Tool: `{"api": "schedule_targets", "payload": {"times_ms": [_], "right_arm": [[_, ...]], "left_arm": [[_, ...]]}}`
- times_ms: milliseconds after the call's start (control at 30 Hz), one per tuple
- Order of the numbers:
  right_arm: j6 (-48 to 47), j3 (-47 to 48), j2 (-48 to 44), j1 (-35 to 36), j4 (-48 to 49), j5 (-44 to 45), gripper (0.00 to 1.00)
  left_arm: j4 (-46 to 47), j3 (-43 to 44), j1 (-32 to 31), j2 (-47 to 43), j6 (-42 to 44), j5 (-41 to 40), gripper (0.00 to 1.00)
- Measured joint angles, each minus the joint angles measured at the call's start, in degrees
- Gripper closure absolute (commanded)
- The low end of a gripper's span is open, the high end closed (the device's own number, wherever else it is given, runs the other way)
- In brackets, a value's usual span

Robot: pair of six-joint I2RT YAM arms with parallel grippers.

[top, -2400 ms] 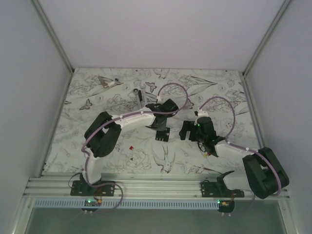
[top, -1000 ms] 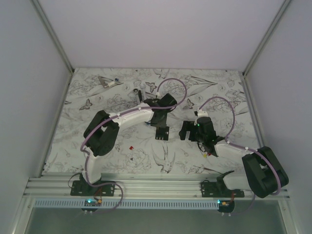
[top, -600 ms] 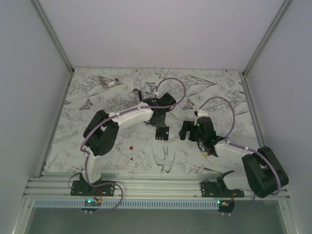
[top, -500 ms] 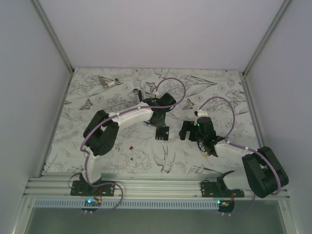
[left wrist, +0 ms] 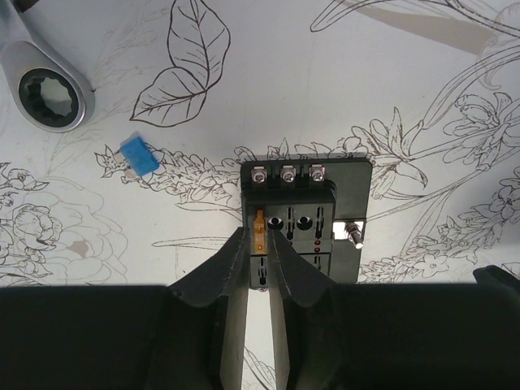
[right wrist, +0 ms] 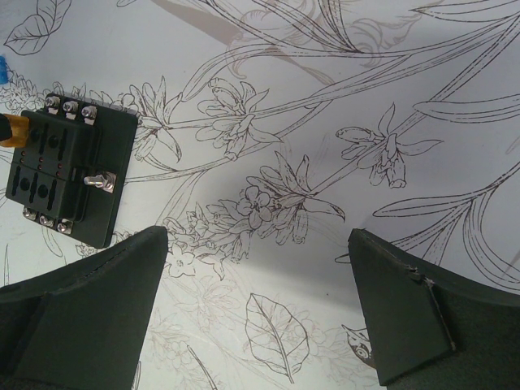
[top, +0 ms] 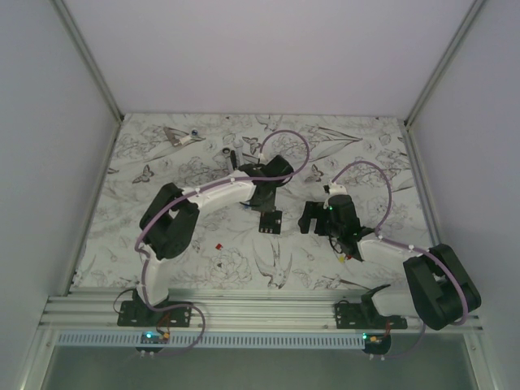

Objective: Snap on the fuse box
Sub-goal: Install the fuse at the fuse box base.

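Note:
The fuse box [left wrist: 305,219] is a small black box with slot rows and screw terminals, lying flat on the flower-print mat. It also shows in the right wrist view [right wrist: 69,175] and the top view [top: 271,221]. My left gripper [left wrist: 259,244] hangs right over its left slot column, fingers nearly together on a small orange fuse [left wrist: 259,230] that touches the box top. The orange fuse also shows in the right wrist view [right wrist: 12,130]. My right gripper [right wrist: 258,244] is wide open and empty, just right of the box [top: 311,218].
A loose blue fuse [left wrist: 140,158] lies left of the box. A ratchet wrench head [left wrist: 47,99] lies behind the box, slightly left. A tiny red fuse [top: 218,244] sits nearer the arm bases. A metal tool [top: 180,136] lies at the back left.
Since 2.4 s ago my left wrist has shifted slightly away over the fuse box; in the last second it has held almost still. The right arm has not moved.

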Motion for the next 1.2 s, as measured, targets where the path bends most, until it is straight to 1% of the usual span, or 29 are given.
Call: {"api": "schedule_targets", "payload": {"times_ms": [100, 200, 267, 367, 767, 1033, 1200], "right_arm": [[0.0, 0.0, 0.0, 0.0, 0.0, 0.0, 0.00], [0.0, 0.0, 0.0, 0.0, 0.0, 0.0, 0.00], [0.0, 0.0, 0.0, 0.0, 0.0, 0.0, 0.00], [0.0, 0.0, 0.0, 0.0, 0.0, 0.0, 0.00], [0.0, 0.0, 0.0, 0.0, 0.0, 0.0, 0.00], [0.0, 0.0, 0.1, 0.0, 0.0, -0.4, 0.00], [0.2, 0.0, 0.1, 0.0, 0.0, -0.4, 0.00]], "left_arm": [[0.0, 0.0, 0.0, 0.4, 0.0, 0.0, 0.82], [0.0, 0.0, 0.0, 0.9, 0.0, 0.0, 0.86], [0.0, 0.0, 0.1, 1.2, -0.1, 0.2, 0.90], [0.0, 0.0, 0.1, 1.4, -0.4, 0.4, 1.00], [-0.6, 1.2, 0.1, 2.3, -0.4, 1.1, 1.00], [-3.5, 4.2, 0.0, 4.3, -0.3, 1.4, 1.00], [-4.9, 5.6, 0.8, 5.3, 0.0, 3.0, 1.00]]}}
